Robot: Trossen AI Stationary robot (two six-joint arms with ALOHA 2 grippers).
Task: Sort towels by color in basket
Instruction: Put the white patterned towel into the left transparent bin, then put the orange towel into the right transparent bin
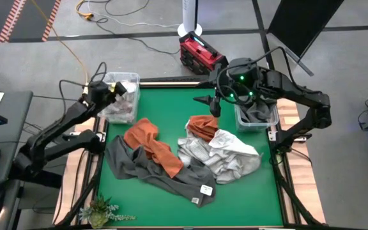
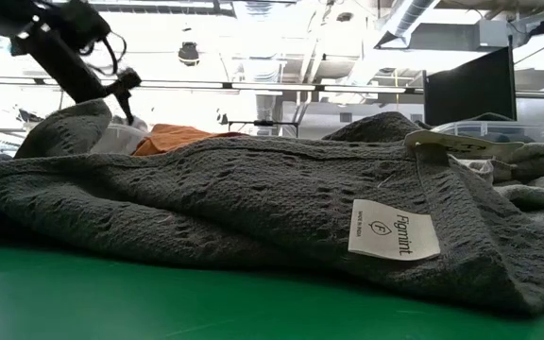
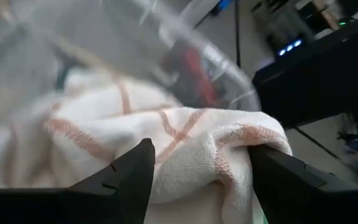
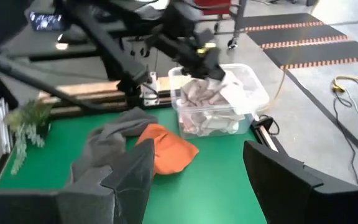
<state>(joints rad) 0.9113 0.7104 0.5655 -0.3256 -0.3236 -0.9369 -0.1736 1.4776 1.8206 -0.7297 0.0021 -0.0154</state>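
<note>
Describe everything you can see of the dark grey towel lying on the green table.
The dark grey towel is a soft, open-weave knit cloth, crumpled and spread in folds across the near-left part of the green table. A white sewn-on label reading "Figmint" hangs at one edge. An orange towel lies partly over it, and the pale towel pile touches its right side. No gripper touches it: the left gripper is at the clear bin, and the right gripper hovers apart.
</note>
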